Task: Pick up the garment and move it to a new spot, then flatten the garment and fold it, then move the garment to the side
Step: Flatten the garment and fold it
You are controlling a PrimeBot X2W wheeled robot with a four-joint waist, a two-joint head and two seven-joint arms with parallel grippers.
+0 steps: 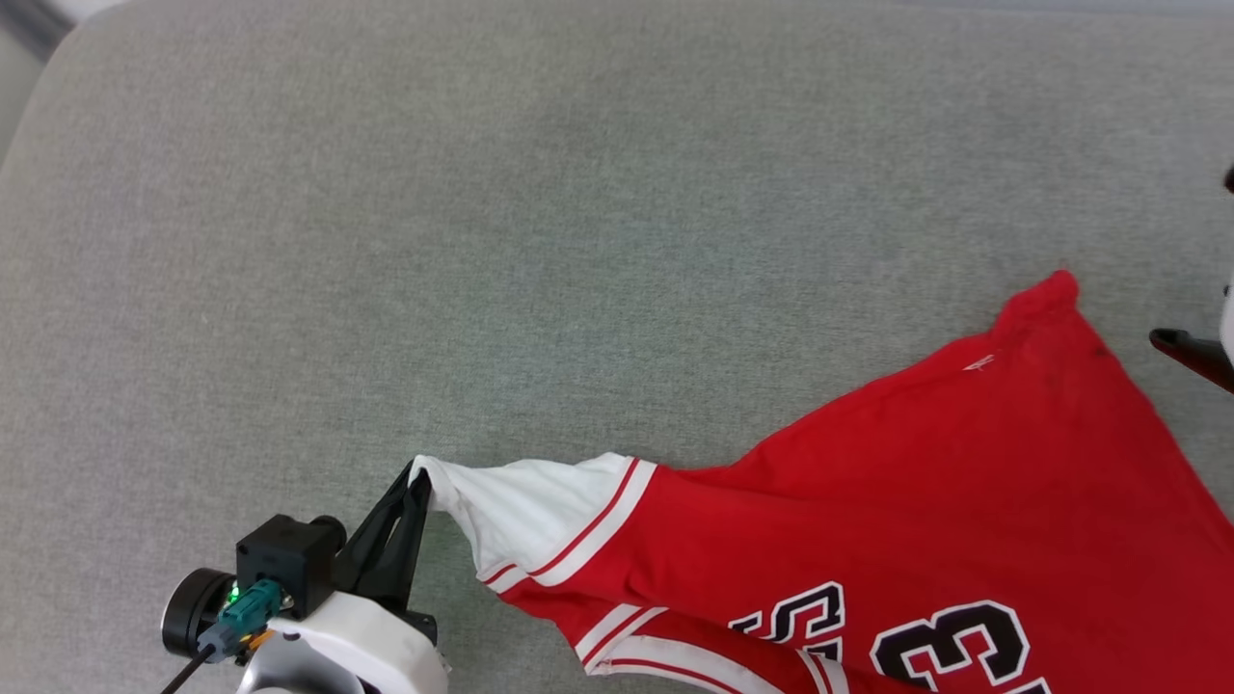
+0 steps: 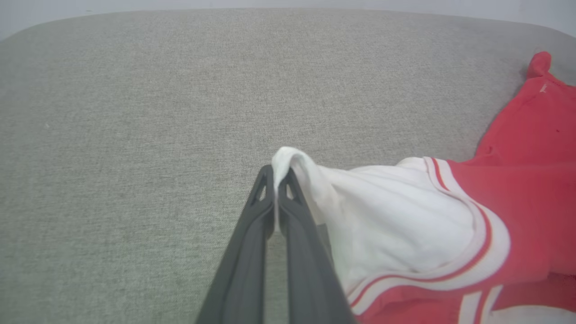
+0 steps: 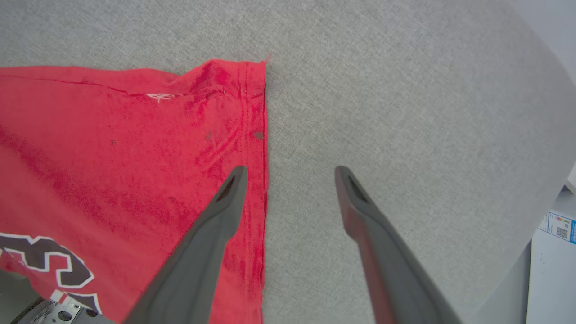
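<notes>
The garment (image 1: 916, 482), a red jersey T-shirt with white sleeves and black numerals, lies spread across the right half of the grey cushion (image 1: 482, 241). My left gripper (image 1: 416, 477) is shut on the tip of its white sleeve (image 2: 387, 225), pinched between the two dark fingers (image 2: 252, 243), and the sleeve is stretched out to the left. In the right wrist view my right gripper (image 3: 290, 171) stands open above the shirt's red hem edge (image 3: 258, 135), nothing between its fingers. One dark finger (image 1: 1191, 352) of it pokes in at the head view's right edge.
The grey fabric cushion stretches bare to the left and far side of the shirt. Its rounded edge (image 3: 517, 279) falls off at the right, with a white box bearing a label (image 3: 558, 229) beyond it.
</notes>
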